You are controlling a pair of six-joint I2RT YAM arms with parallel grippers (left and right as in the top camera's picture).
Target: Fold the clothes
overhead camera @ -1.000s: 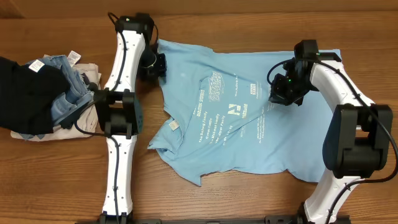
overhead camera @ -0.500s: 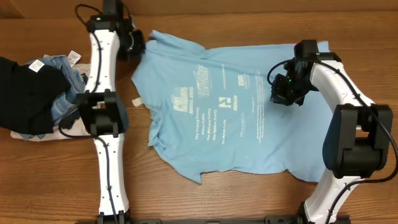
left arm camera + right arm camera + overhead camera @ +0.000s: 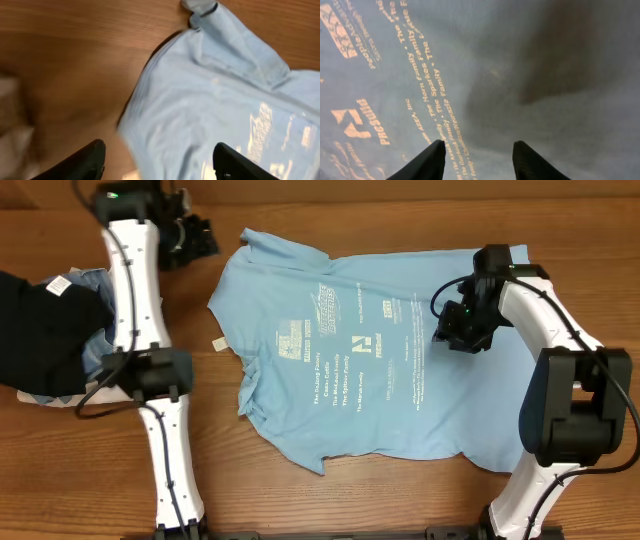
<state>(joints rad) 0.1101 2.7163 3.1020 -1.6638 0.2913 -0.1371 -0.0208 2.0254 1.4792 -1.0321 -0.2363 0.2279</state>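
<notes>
T-shirt (image 3: pixel 400 390) spread under right pincer (image 3: pixel 452 332); left pincer (image 3: pixel 196 238) just off edge

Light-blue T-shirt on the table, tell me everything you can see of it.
The light-blue, cotton-looking T-shirt lies spread flat on the wooden table, printed side up, small white text and logos across its chest. In the overhead view its neck faces left and its hem right; the sleeves are rumpled. The right gripper is over it, jaws apart, gripping nothing.
</notes>
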